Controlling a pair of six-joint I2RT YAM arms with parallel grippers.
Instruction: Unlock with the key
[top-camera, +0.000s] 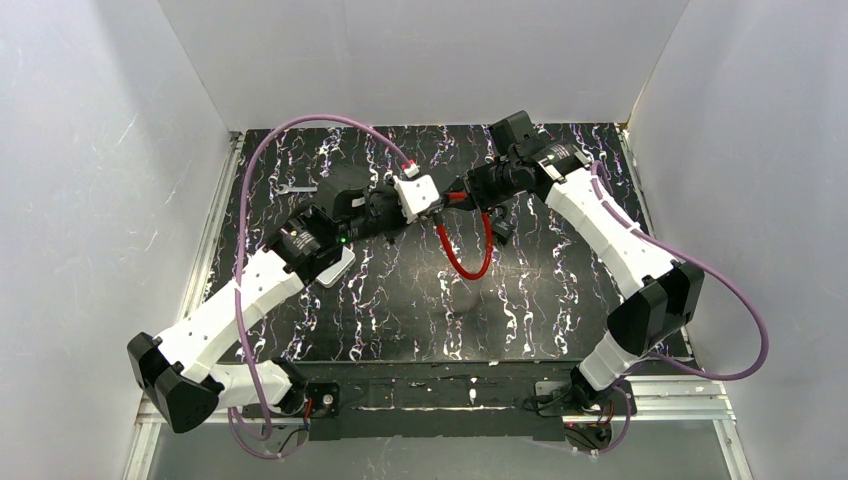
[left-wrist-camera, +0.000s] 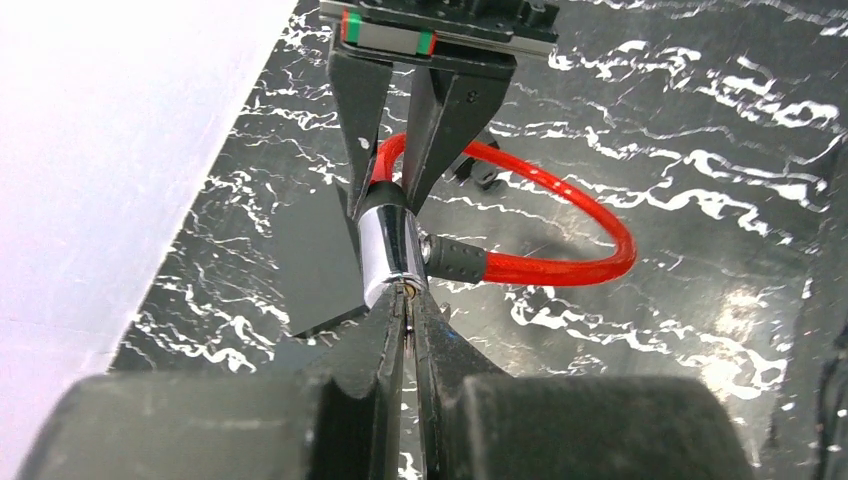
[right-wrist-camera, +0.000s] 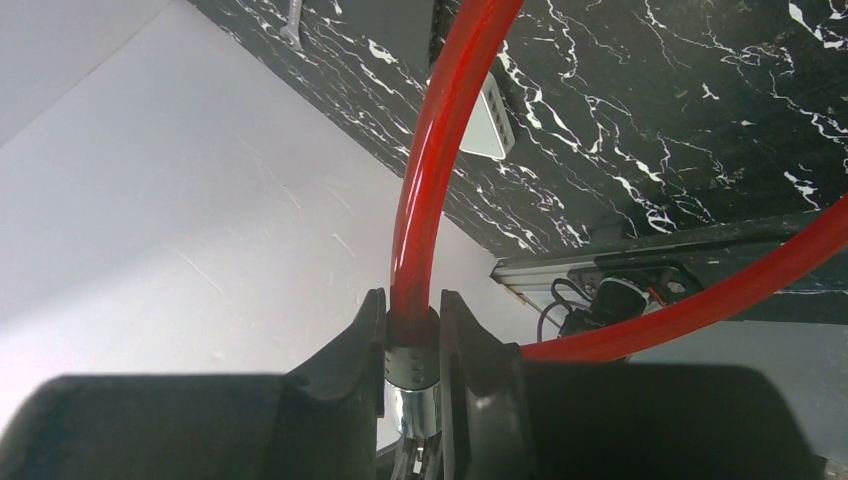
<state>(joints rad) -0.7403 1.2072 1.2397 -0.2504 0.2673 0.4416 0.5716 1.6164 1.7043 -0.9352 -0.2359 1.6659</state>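
Note:
A red cable lock (top-camera: 470, 262) with a silvery cylinder body (left-wrist-camera: 388, 255) is held off the table between both grippers. My right gripper (right-wrist-camera: 412, 312) is shut on the lock's dark collar, where the red cable (right-wrist-camera: 430, 180) enters; it shows from above in the left wrist view (left-wrist-camera: 395, 190). My left gripper (left-wrist-camera: 410, 300) is shut on the tiny silvery key (left-wrist-camera: 408, 333), only a thin sliver of which shows between the fingers. Its tips press against the cylinder's end. The keyhole is hidden. In the top view the grippers meet near the table's middle back (top-camera: 447, 201).
A white box (top-camera: 337, 268) lies on the black marbled table under my left forearm; it also shows in the right wrist view (right-wrist-camera: 490, 120). A flat silver wrench (top-camera: 298, 187) lies at the back left. White walls enclose the table.

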